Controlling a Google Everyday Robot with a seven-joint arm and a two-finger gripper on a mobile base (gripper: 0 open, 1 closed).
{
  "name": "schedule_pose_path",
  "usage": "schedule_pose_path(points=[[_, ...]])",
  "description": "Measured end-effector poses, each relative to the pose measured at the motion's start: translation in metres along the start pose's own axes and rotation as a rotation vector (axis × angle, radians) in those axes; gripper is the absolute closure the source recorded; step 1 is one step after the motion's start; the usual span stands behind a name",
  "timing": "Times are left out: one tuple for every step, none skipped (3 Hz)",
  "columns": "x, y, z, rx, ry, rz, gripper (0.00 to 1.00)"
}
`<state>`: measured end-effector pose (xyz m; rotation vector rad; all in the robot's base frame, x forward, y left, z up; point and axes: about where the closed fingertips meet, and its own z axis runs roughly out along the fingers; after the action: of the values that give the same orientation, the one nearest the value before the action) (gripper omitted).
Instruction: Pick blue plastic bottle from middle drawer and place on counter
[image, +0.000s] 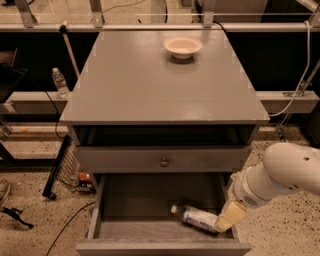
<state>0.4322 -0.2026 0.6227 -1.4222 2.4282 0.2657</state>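
Note:
The blue plastic bottle (197, 217) lies on its side on the floor of the open middle drawer (125, 230), toward the right, white cap pointing left. My gripper (227, 218) reaches in from the right on a white arm. Its pale yellowish fingers (230, 216) are at the bottle's right end, inside the drawer's right side. The counter (150, 85) is the grey cabinet top above.
A pale bowl (183, 46) sits near the counter's back edge. The shallower drawer front with a round knob (164, 162) is shut above the open drawer. A clear water bottle (60, 82) stands on a shelf at left. Cables and a black stand lie on the speckled floor.

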Motion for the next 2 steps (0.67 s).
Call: schedule_pose_path(points=[[0.001, 0.000, 0.003, 0.000, 0.000, 0.003, 0.00], [0.014, -0.005, 0.029, 0.000, 0.002, 0.037, 0.00]])
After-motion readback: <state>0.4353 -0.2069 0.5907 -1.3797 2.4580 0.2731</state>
